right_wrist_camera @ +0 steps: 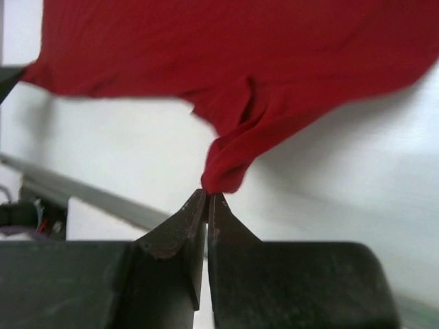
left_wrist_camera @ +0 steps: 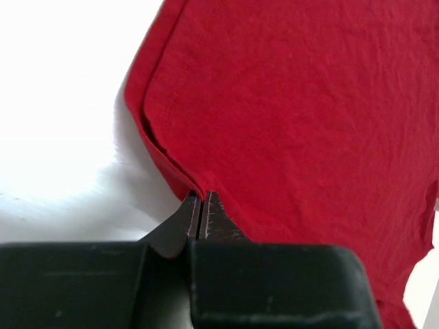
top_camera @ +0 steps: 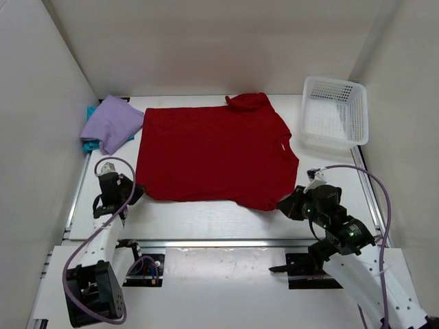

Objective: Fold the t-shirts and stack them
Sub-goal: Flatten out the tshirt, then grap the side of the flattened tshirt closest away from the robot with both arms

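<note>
white tabletop [top_camera: 206, 221] with a red t-shirt [top_camera: 212, 154] spread flat across the middle of the frame.
at the upper right a white lattice basket [top_camera: 330, 141] stands just off the shirt's sleeve; at the upper left a crumpled lavender t-shirt [top_camera: 113, 122] lies on a teal t-shirt [top_camera: 90, 144] that barely shows. the left fingers [left_wrist_camera: 217, 223] are pinched closed on the red shirt's lower left hem corner, and the right fingers [right_wrist_camera: 224, 225] are pinched closed on its lower right corner, where the cloth bunches and lifts.
</note>
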### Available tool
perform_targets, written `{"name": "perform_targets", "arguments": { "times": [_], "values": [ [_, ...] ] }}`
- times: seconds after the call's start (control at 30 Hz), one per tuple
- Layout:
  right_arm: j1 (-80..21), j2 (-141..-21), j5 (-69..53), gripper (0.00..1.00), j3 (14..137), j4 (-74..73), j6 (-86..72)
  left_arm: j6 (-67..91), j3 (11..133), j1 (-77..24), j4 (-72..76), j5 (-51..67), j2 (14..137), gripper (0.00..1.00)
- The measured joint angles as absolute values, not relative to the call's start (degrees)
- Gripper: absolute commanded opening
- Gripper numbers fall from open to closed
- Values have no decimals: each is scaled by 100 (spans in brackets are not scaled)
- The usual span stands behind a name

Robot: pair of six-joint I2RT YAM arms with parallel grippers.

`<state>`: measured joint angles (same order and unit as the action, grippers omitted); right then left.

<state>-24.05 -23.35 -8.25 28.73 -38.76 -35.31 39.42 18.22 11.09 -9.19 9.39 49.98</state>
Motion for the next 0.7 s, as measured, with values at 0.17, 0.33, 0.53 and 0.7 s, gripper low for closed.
{"name": "perform_targets", "arguments": {
  "times": [0.17, 0.33, 0.53, 0.7],
  "values": [
    [-3323, -2556, -631, 0, 2355, -3811, -4276, 4001, 1581, 1002, -775, 1009, 5157, 0],
    [-3124, -2652, -329, 0, 2182, -3970, -4414, 4007, 1752, 974, -923, 1024, 5216, 0],
    [-609, -3693, -980, 0, 3022, -3192, -3310, 4257, 2421, 1039, -696, 1031, 5610, 0],
    [462, -4906, -1452, 0, 3546, -2062, -2703, 4556, 2764, 1105, -377, 943, 6058, 0]
  ]
}}
